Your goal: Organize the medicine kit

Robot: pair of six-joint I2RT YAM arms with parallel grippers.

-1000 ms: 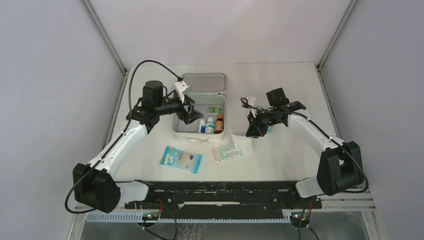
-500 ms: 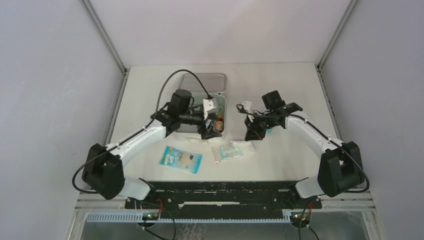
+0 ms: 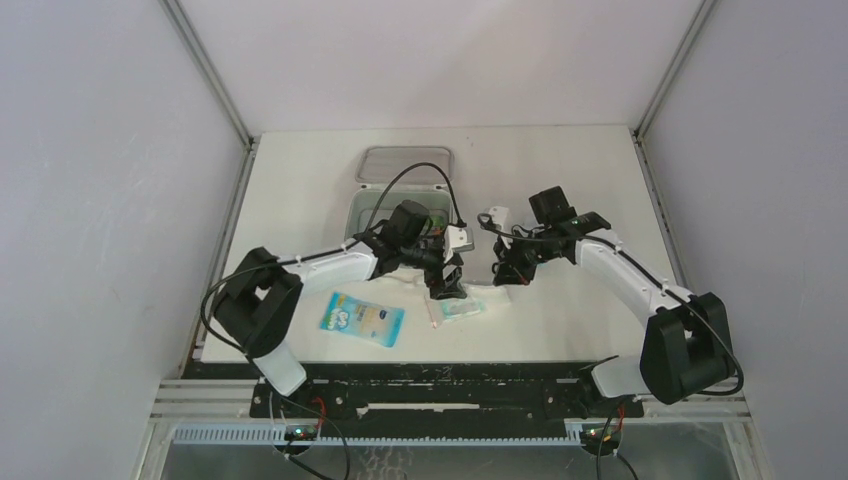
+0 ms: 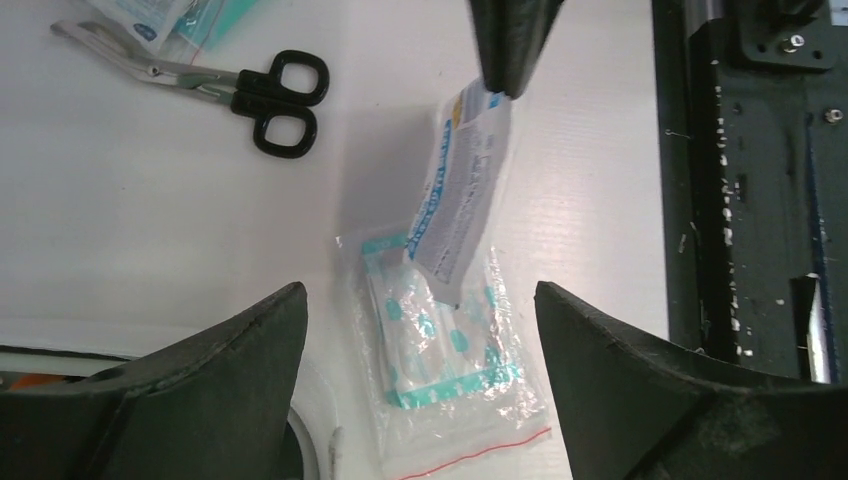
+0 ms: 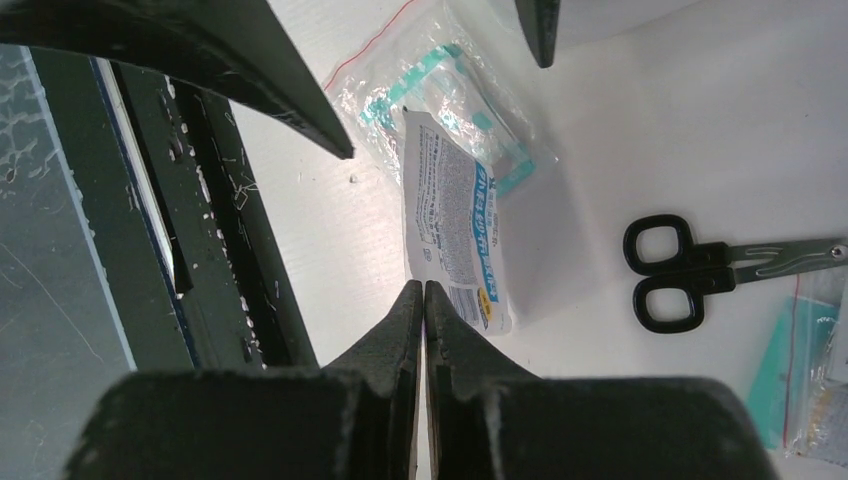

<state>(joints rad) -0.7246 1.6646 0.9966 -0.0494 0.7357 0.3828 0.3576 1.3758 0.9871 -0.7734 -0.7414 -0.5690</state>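
Item 1. The medicine kit point(image 3: 405, 165): a white soft case lying open at the far middle of the table point(image 3: 300, 170). Its grey mesh lid is laid back and its base is partly hidden under the left arm. We cannot tell what is inside the base from here.

Item 2. The right gripper point(image 5: 423, 288): fingers pressed together, pinching one edge of a printed sachet point(image 5: 452, 235). The sachet is white with blue lettering and hangs tilted. Its lower end is over or touching item 3; we cannot tell which.

Item 3. The zip bag point(image 4: 440, 360): clear, with a red seal line and teal-patterned contents, flat on the table near the front rail.

Item 4. The left gripper point(image 4: 420, 292): fingers spread wide and holding nothing. It hovers above the zip bag, just beside the right gripper.

Item 5. The scissors point(image 4: 270, 100): black handles, blades closed, lying apart from the zip bag. More small packets lie beside the blades.

Item 6. The blue-and-white flat packet point(image 3: 362, 318): left of the zip bag, untouched.

Step in hand, as we judge it: loose supplies are being gathered. The sachet is gripped and a handover is next in line.

The next move calls for the left gripper to reach the sachet and take it over from the right. The left fingers must then close on the free end of the sachet.
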